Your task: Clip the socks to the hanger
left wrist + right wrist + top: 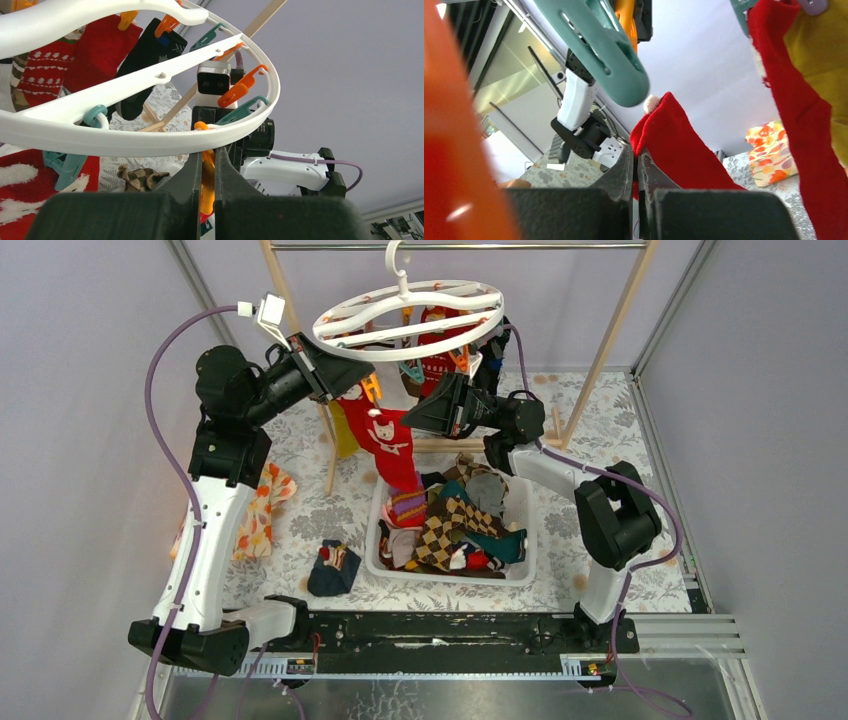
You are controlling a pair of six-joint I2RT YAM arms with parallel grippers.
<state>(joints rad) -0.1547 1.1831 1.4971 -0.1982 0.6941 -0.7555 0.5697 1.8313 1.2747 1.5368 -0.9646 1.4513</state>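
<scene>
The white oval hanger (410, 315) hangs by its hook from the rod, with orange and teal clips under its ring. Red patterned socks (440, 345), a black sock and a yellow sock (343, 430) hang from it. My left gripper (350, 378) is just under the ring's left side; in the left wrist view it (207, 152) is shut on an orange clip (207, 175) below the ring (125, 142). My right gripper (425, 415) is shut on the top edge of a red sock (392, 445), also seen in the right wrist view (684, 150), below a teal clip (609, 55).
A white basket (522, 540) with several mixed socks (450, 525) stands in the middle of the table. A dark sock (333, 568) lies left of it. An orange-flowered cloth (262, 510) lies at the left. The wooden rack's posts (605, 345) stand behind.
</scene>
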